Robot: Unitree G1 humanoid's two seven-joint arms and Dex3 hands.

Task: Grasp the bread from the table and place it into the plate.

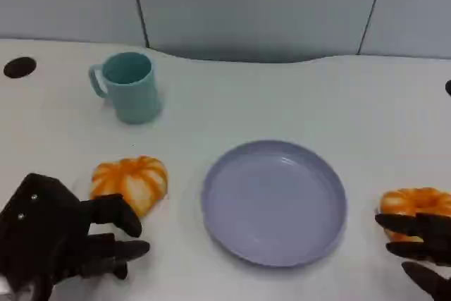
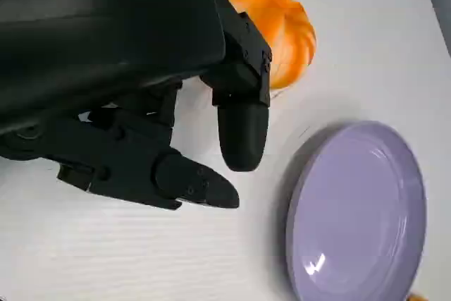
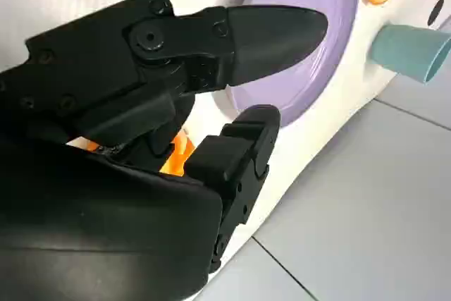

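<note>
Overhead, two breads flank plate — right wrist glimpses cup.

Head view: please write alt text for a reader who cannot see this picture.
An empty lilac plate sits mid-table between two orange bread rolls: the left bread roll just beyond the nearly closed left hand, the right bread roll partly behind the right hand. A teal mug stands farther back.
</note>
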